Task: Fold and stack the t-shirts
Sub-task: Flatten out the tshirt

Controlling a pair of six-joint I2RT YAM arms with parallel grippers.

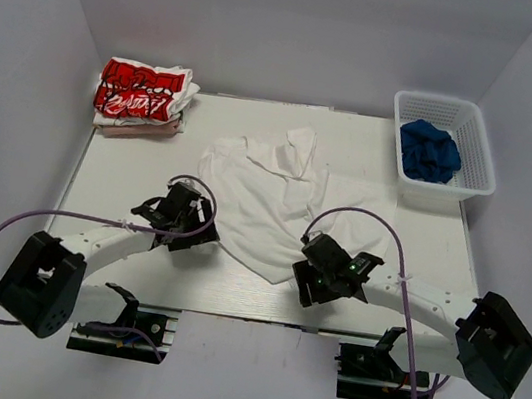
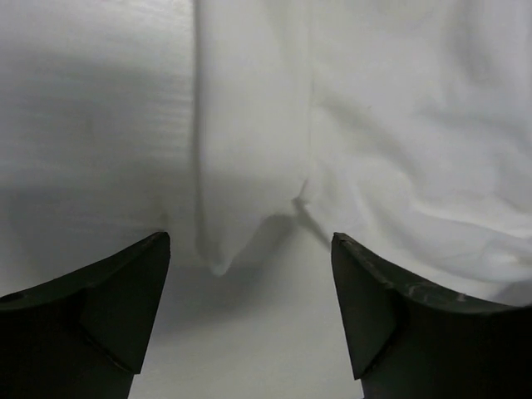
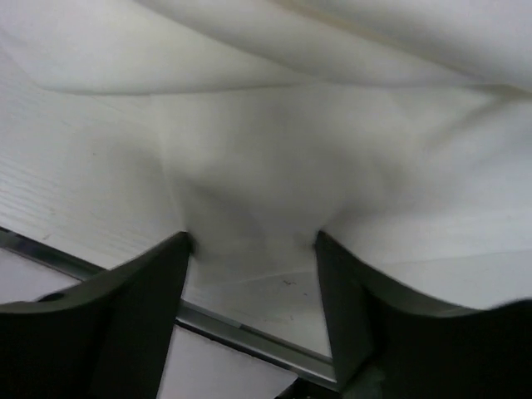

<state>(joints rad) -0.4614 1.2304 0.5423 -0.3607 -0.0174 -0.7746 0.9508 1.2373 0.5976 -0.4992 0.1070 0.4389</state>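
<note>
Plain white shirt (image 1: 270, 205): laid crumpled at the middle of the table (image 1: 118, 176), its top part folded over.
Printed shirt (image 1: 141, 94): folded and set at the far left corner (red-and-black graphic upward).
Left gripper (image 2: 249, 241): jaws held apart at the white shirt's left edge, nothing clamped.
Right gripper (image 3: 252, 239): jaws spread apart at the shirt's near edge, by the table rim.

You have one plain white t-shirt (image 1: 263, 204) left of the basket (image 1: 431, 192), one printed t-shirt (image 1: 141, 92) farther left on top of another folded one — at least three in all — and one blue cloth (image 1: 429, 150) in that single basket.
</note>
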